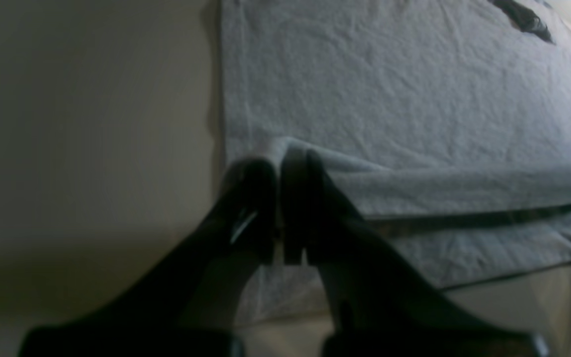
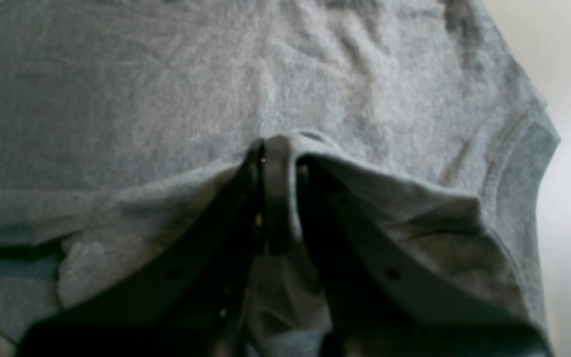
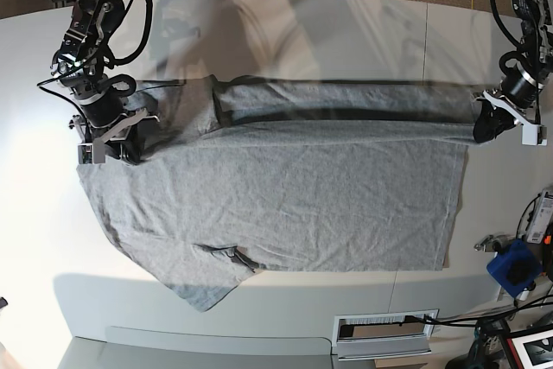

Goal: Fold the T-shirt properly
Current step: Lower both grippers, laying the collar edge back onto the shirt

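Observation:
The grey T-shirt [image 3: 302,196] lies spread lengthwise across the table, its far long edge lifted and folded toward the middle. At the right end my left gripper [image 3: 486,130] is shut on the T-shirt's hem corner; the left wrist view shows the left gripper [image 1: 280,168] pinching a raised fold of the T-shirt [image 1: 389,89]. A dark patch [image 1: 523,17] peeks at the top right there. At the left end my right gripper [image 3: 130,146] is shut on the shoulder area. In the right wrist view the right gripper [image 2: 278,153] has the T-shirt [image 2: 166,89] bunched over its fingers.
The pale table [image 3: 346,32] has a seam line running across at the right. One sleeve [image 3: 207,278] juts toward the front edge. A blue object [image 3: 511,267] sits off the right edge, a slotted panel [image 3: 384,327] at the front, cables along the back.

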Available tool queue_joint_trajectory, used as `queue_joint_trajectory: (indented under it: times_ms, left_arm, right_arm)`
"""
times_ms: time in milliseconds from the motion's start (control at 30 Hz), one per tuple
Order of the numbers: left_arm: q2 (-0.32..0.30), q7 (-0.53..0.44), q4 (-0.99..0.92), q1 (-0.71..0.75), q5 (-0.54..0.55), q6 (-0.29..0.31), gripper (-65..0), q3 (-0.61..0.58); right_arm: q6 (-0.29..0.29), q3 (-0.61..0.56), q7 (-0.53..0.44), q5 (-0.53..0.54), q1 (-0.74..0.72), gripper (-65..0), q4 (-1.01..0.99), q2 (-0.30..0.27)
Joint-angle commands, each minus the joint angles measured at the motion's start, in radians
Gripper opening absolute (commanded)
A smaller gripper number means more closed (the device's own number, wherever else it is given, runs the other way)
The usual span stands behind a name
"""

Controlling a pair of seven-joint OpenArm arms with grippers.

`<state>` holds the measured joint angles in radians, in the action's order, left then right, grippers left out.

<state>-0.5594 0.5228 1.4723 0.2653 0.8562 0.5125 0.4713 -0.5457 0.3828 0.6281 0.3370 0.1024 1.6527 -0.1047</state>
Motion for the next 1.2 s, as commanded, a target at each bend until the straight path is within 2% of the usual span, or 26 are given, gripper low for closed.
queue_joint_trajectory:
  times_ms: [0, 100, 167, 600, 700, 733, 767, 1167]
  left_arm:
    - [-0.023, -0.023, 0.011, -0.011, 0.011, 0.012, -57.1, 0.008]
    - [-0.022, -0.029, 0.011, -0.015, 0.011, 0.066, -41.6, 0.008]
    - [-0.022, -0.038, 0.011, -0.018, 0.011, 0.076, -38.3, 0.008]
    - [-0.022, -0.045, 0.011, -0.021, 0.011, 0.076, -38.4, 0.008]
    - [-0.022, -0.045, 0.011, -0.021, 0.011, 0.075, -38.4, 0.008]
    - [-0.022, -0.045, 0.011, -0.021, 0.011, 0.076, -38.4, 0.008]
    - [-0.022, -0.045, 0.011, -0.021, 0.011, 0.076, -38.4, 0.008]
    - [-0.021, -0.063, 0.011, -0.021, 0.011, 0.076, -38.4, 0.008]
  right_arm:
    - [0.004, 0.003, -0.029, 0.009, -0.014, -65.0, 0.014, -0.011]
    - [0.004, 0.002, -0.029, 0.010, -0.014, -65.0, 0.014, -0.008]
    - [0.004, 0.002, -0.031, 0.010, -0.014, -65.0, 0.014, -0.008]
    - [0.004, 0.002, -0.030, 0.009, -0.014, -63.8, 0.014, -0.008]
    - [0.004, 0.002, -0.033, 0.006, -0.014, -40.5, 0.014, -0.009]
    - [0.004, 0.002, -0.039, 0.003, -0.014, -36.1, 0.014, -0.009]
    - [0.004, 0.002, -0.044, 0.001, -0.014, -34.9, 0.014, -0.009]
    - [0.005, 0.007, -0.098, 0.002, -0.025, -35.0, 0.014, -0.009]
